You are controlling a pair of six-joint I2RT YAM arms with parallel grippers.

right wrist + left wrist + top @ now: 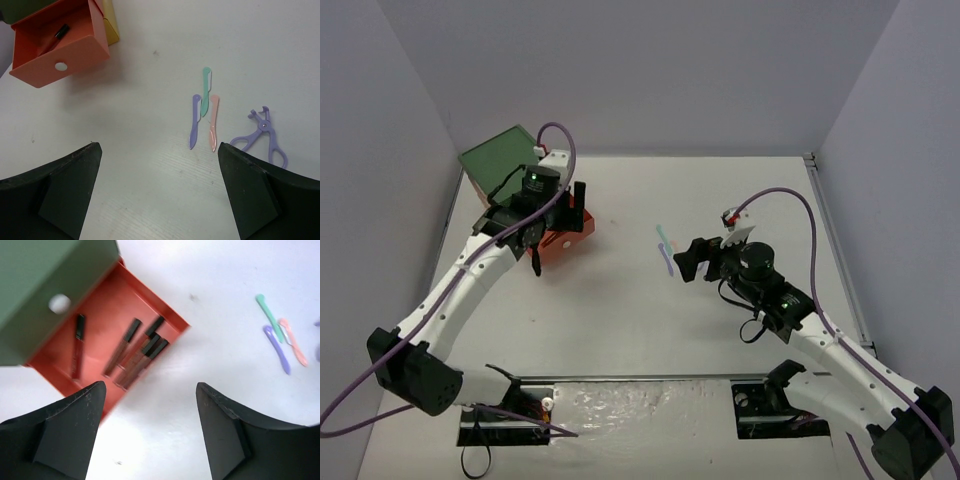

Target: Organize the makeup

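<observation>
Teal tool (206, 90), purple tool (195, 122), pink tool (214, 122): three thin flat pieces, loose on the white surface (140, 100). They lie side by side and nearly touching, with their long axes almost parallel.

Purple curler (262, 135): loop-handled, just beside the pink tool on its right, apart from it.

Dark sticks (140, 352): several lie inside the open orange-red drawer (165, 310). Most are bunched on a diagonal, and one lies alone toward the far side. The drawer is pulled out from under the green-topped box (45, 280).

Right gripper (159, 147): jaws spread wide with nothing between them, hovering over bare surface. The three thin tools lie ahead of it, a little right of the jaw centre. Their long axes run away from the gripper and cross the line on which the fingers close.

Left gripper (150, 387): jaws spread and empty, above the drawer's near corner. The thin tools sit well apart from it, at the far right edge of its view.

Assessment: the right arm is clearly the nearer to the loose tools. A reach forward and slightly right, then down to the surface, would likely bring the fingers across a tool's narrow width. The pieces lie flat and close together, so catching two at once is a risk.
</observation>
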